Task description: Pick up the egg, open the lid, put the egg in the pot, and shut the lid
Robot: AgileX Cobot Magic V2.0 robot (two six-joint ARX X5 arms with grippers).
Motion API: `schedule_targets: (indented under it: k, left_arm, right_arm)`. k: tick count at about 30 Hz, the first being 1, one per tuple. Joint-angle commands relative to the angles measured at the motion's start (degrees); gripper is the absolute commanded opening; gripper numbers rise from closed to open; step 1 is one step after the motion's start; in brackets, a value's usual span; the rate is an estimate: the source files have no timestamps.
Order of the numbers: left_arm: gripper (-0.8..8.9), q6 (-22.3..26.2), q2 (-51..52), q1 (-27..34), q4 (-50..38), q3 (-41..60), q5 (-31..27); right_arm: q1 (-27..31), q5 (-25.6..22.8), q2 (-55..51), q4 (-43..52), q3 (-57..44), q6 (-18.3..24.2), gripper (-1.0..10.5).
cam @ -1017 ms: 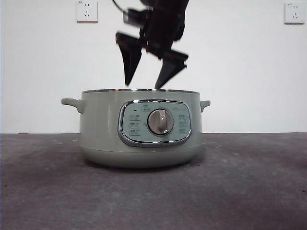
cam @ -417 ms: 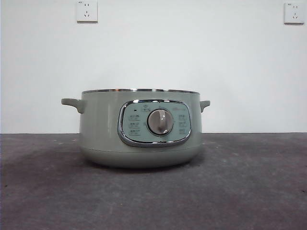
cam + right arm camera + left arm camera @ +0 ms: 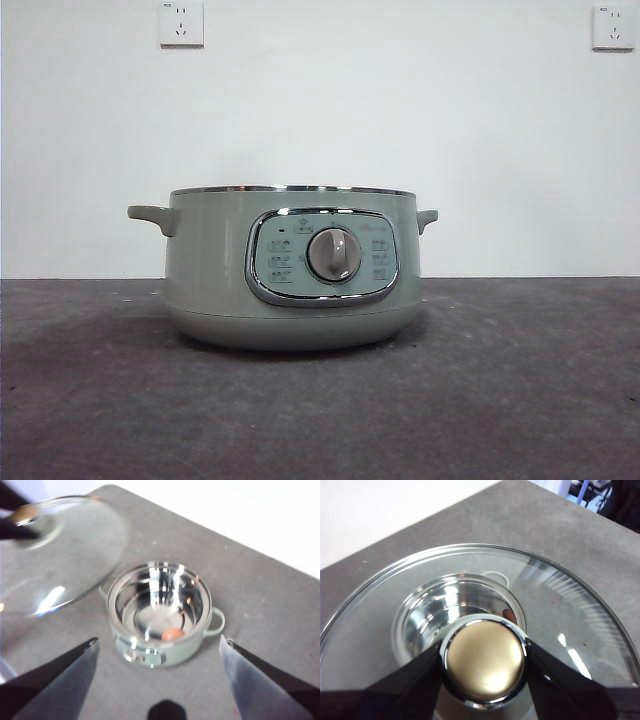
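Observation:
The sage-green pot stands open on the grey table, with no lid on it. In the right wrist view the egg lies inside the pot on its steel bottom, near the front wall. My left gripper is shut on the knob of the glass lid and holds it in the air off to the side of the pot. The steel bowl shows through the glass. My right gripper is open and empty, high above the pot. The lid hangs up beside it. Neither arm shows in the front view.
A white wall with two sockets stands behind the table. The pot's dial and control panel face the front camera. Dark equipment shows past the table's far corner.
One second ago an open gripper hung just over the pot's rim in the front view. It has risen out of that view. The pot has not moved.

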State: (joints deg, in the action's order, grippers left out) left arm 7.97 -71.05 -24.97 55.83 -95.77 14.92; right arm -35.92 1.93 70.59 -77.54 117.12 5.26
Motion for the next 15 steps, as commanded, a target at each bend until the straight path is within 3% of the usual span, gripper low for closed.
schedule_targets:
  k: [1, 15]
  left_arm:
    - [-0.08, 0.9, -2.7, -1.9, -5.3, -0.4, 0.5]
    - [-0.08, 2.0, -21.2, -4.3, -17.8, -0.4, -2.4]
  right_arm:
    - [0.0, 0.0, -5.2, -1.3, -7.1, -1.6, 4.1]
    - [0.0, -5.3, -30.1, -1.2, -36.0, -10.6, 4.1]
